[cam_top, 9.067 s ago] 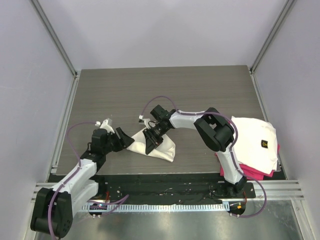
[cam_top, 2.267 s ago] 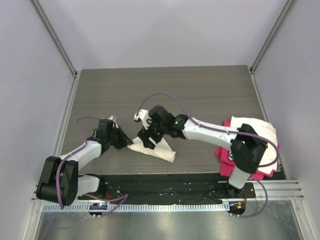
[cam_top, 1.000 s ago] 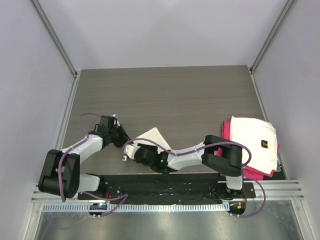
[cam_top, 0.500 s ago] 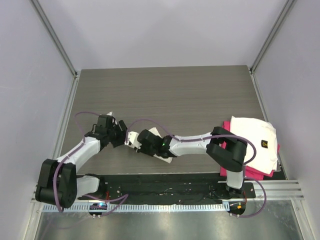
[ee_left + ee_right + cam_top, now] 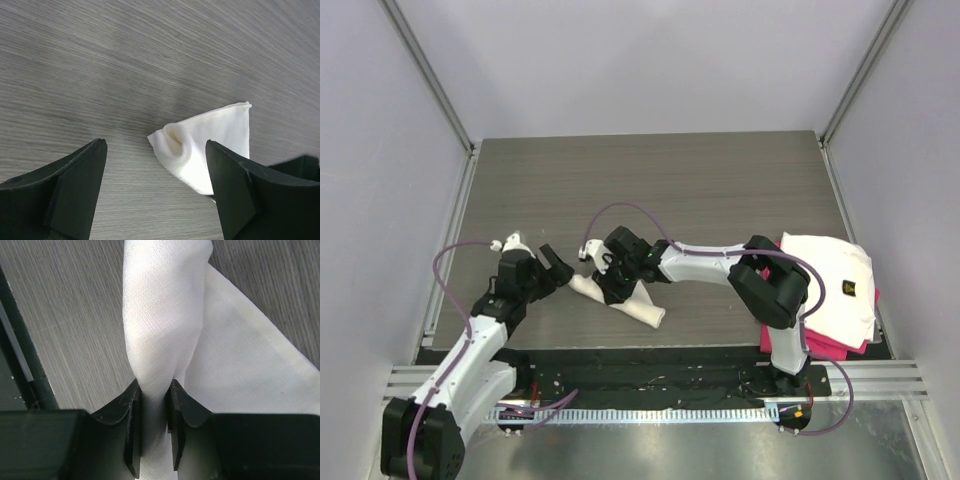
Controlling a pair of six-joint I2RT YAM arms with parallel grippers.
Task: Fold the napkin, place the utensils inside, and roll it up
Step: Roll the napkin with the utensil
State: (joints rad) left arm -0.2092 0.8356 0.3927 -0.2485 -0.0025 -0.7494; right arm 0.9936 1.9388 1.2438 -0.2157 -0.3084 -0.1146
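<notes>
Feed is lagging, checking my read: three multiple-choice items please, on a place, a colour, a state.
1. Where does the rolled napkin lie?
A. on the bare table, left of centre
B. on the near rail
C. against the far wall
2. What colour is the bottom cloth, under the white logo cloth?
A. blue
B. pink
C. green
3. The right fingers are:
A. spread wide
B. closed on the napkin
C. holding a spoon
Answers: 1 A: the top view shows it there. 2 B: pink edges show beneath the white. 3 B: cloth is pinched between them.
</notes>
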